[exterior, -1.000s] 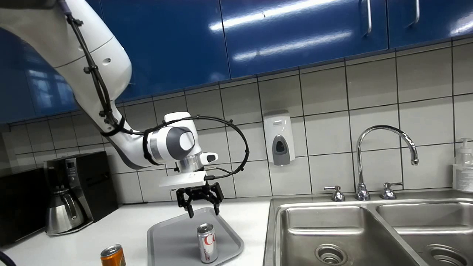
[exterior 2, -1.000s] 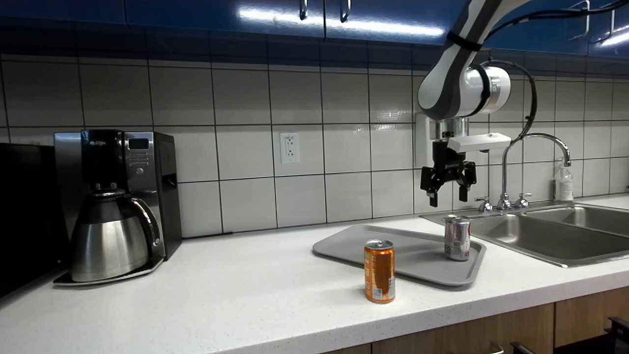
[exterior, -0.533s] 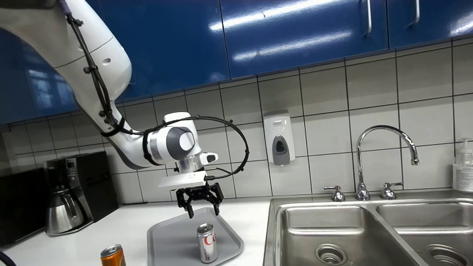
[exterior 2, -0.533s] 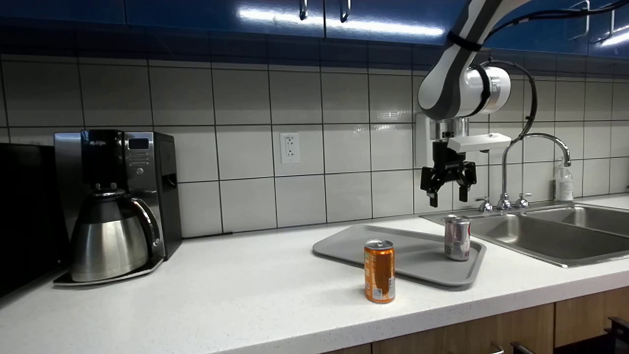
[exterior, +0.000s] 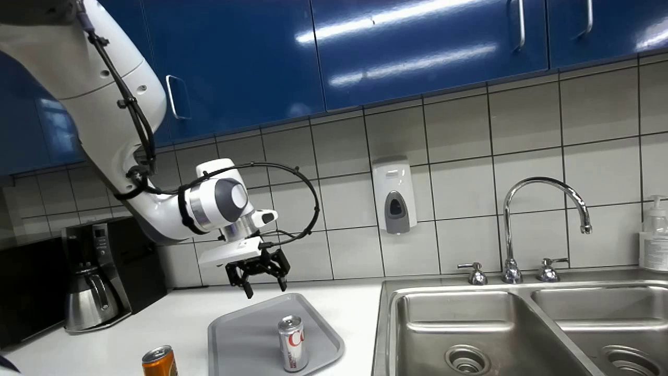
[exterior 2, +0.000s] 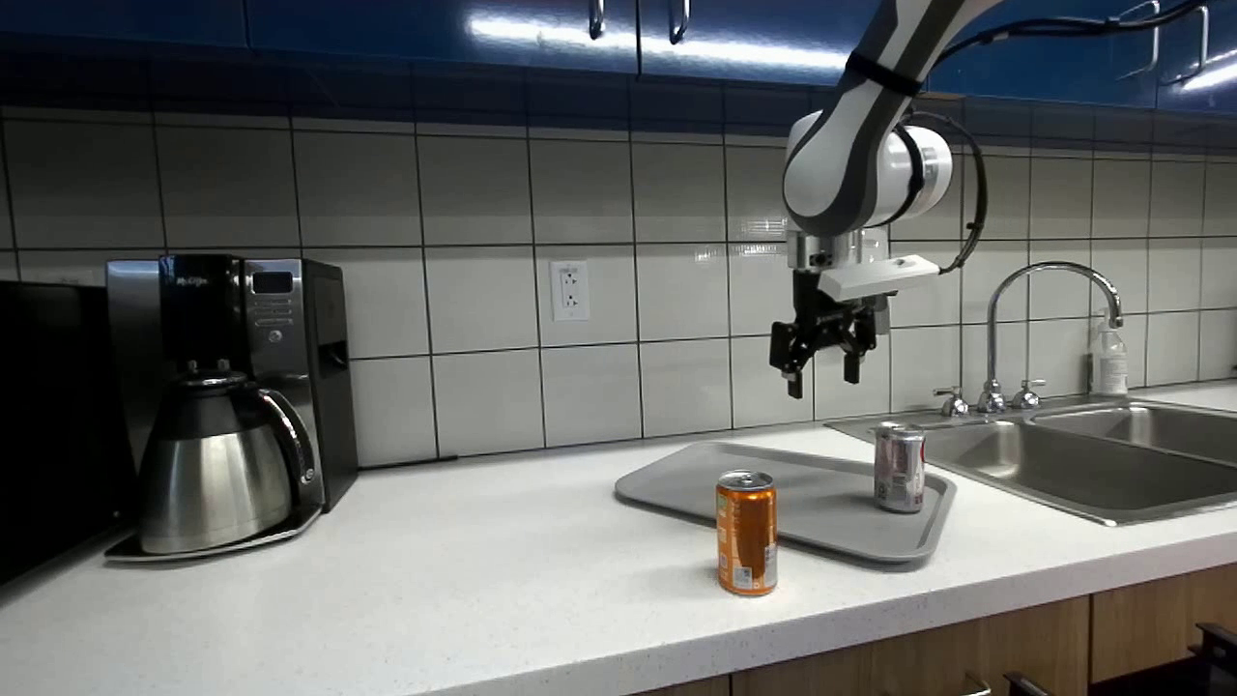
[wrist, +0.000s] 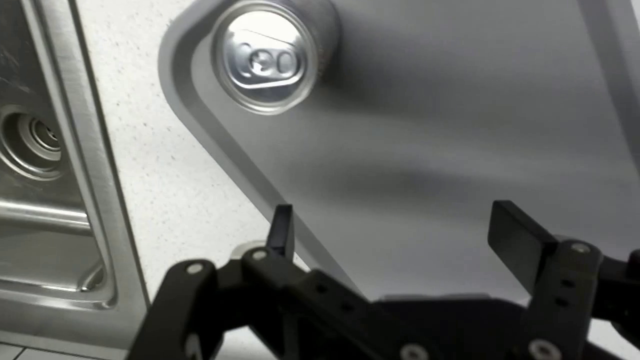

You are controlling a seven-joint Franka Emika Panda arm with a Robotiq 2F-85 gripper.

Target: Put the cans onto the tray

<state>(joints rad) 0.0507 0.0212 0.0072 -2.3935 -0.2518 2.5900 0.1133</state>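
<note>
The silver-grey can (exterior: pixel 293 344) with a red mark stands upright on the grey tray (exterior: pixel 237 344), near one corner. In an exterior view the can (exterior 2: pixel 899 469) and the whole tray (exterior 2: pixel 676 483) show. The orange can (exterior 2: pixel 746 534) stands upright on the counter, beside the tray and off it. An exterior view cuts off its lower part (exterior: pixel 160 363); it is out of the wrist view. My gripper (exterior: pixel 266 290) is open and empty, above the far part of the tray (exterior 2: pixel 823 383). In the wrist view the fingers (wrist: pixel 390 225) are wide apart; the silver can's top (wrist: pixel 265 60) is ahead of them.
A steel double sink (exterior: pixel 386 324) with a faucet (exterior: pixel 512 274) lies beside the tray. A coffee maker (exterior 2: pixel 329 416) with a steel pot (exterior 2: pixel 217 483) stands at the counter's other end. A soap dispenser (exterior: pixel 395 196) hangs on the tiled wall. Blue cabinets (exterior: pixel 417 52) hang above.
In the last half second my open gripper has moved away from above the silver can, away from the sink toward the coffee maker side, and has tilted slightly. Both cans and the tray have not moved.
</note>
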